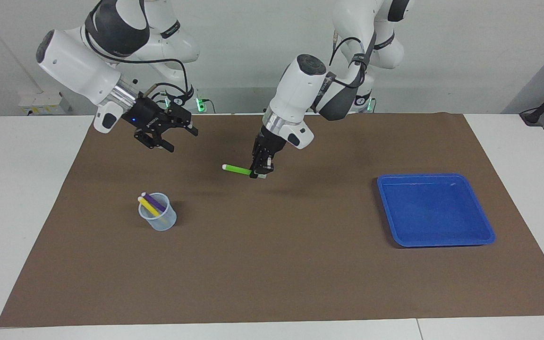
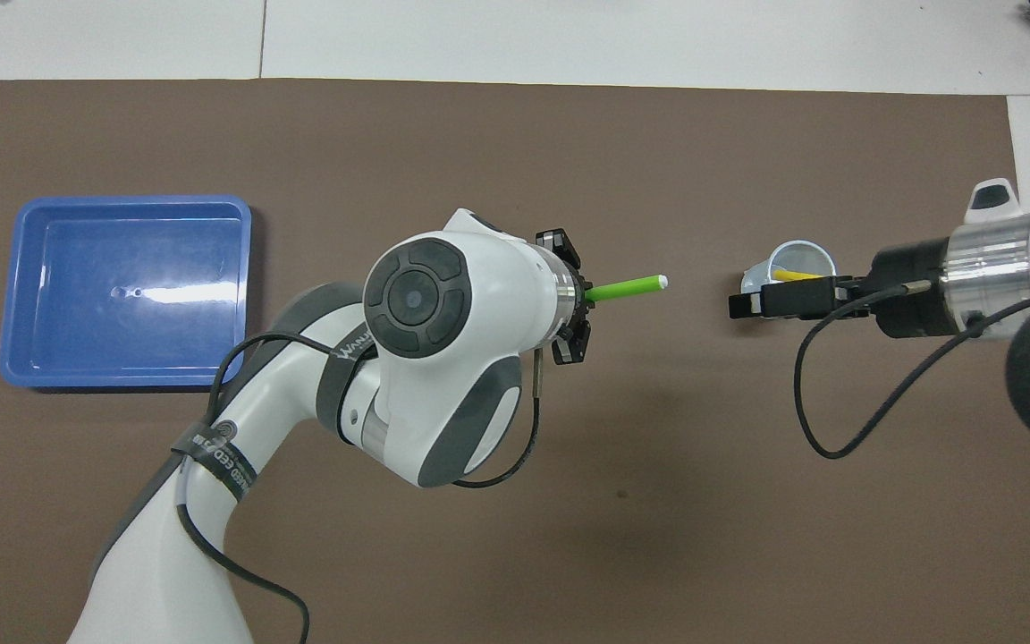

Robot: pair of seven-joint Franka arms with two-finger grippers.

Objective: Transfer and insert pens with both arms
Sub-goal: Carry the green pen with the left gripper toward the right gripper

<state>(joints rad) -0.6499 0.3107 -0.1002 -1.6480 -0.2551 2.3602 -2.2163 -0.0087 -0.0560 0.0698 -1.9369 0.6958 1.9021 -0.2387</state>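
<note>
My left gripper (image 1: 259,173) is shut on one end of the green pen (image 1: 236,169) and holds it level in the air over the middle of the brown mat, its whitish tip pointing toward the right arm's end. In the overhead view the green pen (image 2: 627,288) sticks out of the left gripper (image 2: 579,302). My right gripper (image 1: 183,141) is open and empty in the air, facing the pen's tip with a gap between. In the overhead view the right gripper (image 2: 738,306) overlaps the clear cup (image 2: 792,258). The cup (image 1: 158,219) holds the yellow pen (image 1: 148,205) and the purple pen (image 1: 155,202).
An empty blue tray (image 1: 435,212) lies on the brown mat (image 1: 272,274) toward the left arm's end; it also shows in the overhead view (image 2: 122,286). White table borders the mat at both ends.
</note>
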